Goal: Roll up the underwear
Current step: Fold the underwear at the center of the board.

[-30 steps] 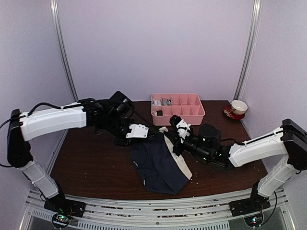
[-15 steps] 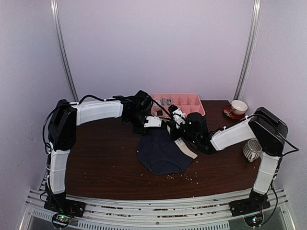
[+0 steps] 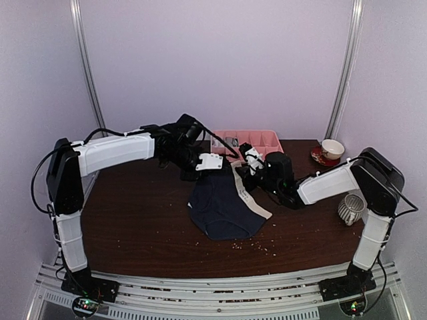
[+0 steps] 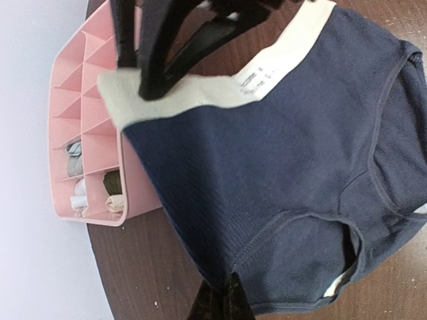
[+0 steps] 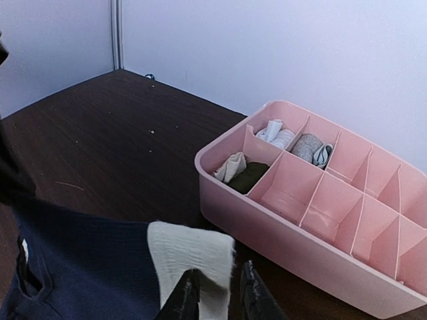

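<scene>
Left end effector (image 4: 148,83) pinches navy underwear side edge, right end effector (image 5: 219,275) its waistband (image 5: 190,250) | dark table (image 3: 133,220) | lilac walls (image 3: 200,67)

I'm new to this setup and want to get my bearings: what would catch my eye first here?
The navy underwear with its cream waistband is spread at the middle of the table, with the left pincer clamped on the navy side edge and the right pincer on a waistband corner. Behind it, at the far edge, sits the pink tray, a few of its left-end compartments holding small cloth bundles.
</scene>
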